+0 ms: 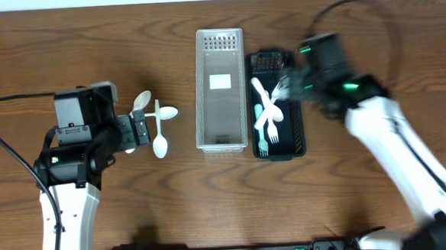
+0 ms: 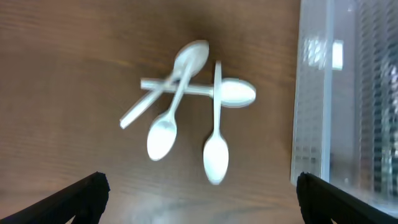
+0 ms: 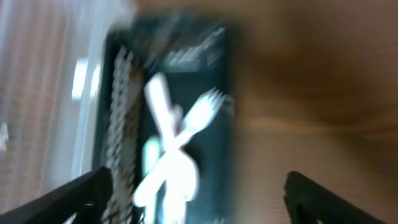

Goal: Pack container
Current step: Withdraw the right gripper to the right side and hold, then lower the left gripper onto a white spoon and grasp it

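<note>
Overhead view, left of centre: you see white spoons (image 1: 155, 122) heaped on the surface (image 1: 66, 41), beside the clear container (image 1: 218, 35). The left pincer (image 2: 200, 191) hangs released near them. Right of centre, the right pincer (image 3: 196, 186), blurred, is spread wide above the black tray (image 1: 301, 136), which holds forks (image 1: 267, 111).

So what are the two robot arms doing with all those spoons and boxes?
They are packing plastic cutlery. The left hand hangs open over a little pile of white spoons on the table, not holding any. The right hand is open above the black tray, where forks already lie. The clear container between them looks empty.
</note>
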Action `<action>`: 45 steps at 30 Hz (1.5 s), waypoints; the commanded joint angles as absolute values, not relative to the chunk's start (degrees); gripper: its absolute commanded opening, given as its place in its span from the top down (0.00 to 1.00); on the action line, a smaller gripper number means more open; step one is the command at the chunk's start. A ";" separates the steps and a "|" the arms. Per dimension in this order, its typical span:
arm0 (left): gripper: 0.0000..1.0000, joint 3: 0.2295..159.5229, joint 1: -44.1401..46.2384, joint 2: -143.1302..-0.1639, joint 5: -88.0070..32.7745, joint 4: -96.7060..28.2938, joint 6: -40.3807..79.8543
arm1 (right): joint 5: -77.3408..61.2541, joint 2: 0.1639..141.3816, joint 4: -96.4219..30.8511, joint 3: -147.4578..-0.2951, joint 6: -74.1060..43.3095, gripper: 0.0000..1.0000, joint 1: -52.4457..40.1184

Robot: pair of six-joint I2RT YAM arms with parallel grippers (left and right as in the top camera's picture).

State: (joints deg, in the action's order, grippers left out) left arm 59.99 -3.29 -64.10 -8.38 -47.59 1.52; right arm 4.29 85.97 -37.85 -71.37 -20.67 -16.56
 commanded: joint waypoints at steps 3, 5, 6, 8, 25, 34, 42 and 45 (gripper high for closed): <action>0.02 60.97 -3.53 -64.36 -12.19 -50.46 5.28 | 7.92 78.52 -41.65 -73.08 -20.75 0.01 -3.60; 0.02 60.97 -3.53 -64.42 -12.91 -49.98 5.23 | 7.90 78.08 -44.21 -73.08 -20.75 0.01 0.97; 0.02 60.97 -3.53 -64.42 -12.86 -49.45 5.15 | 7.81 78.11 -45.95 -73.06 -20.75 0.01 3.40; 0.02 60.99 -3.53 -64.79 -12.86 -48.47 5.10 | 7.68 78.72 -48.58 -72.88 -20.75 0.01 6.70; 0.02 73.43 -2.35 -96.03 -8.32 -50.63 1.89 | 5.72 85.80 -52.07 -67.57 -20.99 0.01 11.18; 0.05 73.43 4.43 -103.66 -1.32 -49.32 -4.23 | 5.56 88.25 -52.12 -66.98 -20.99 0.01 11.18; 0.14 73.30 7.68 -104.40 3.51 -47.29 1.23 | 5.56 88.25 -52.84 -66.98 -20.97 0.01 11.18; 0.17 73.30 7.70 -105.78 3.49 -46.83 1.23 | 5.56 88.25 -53.43 -66.98 -20.97 0.01 11.18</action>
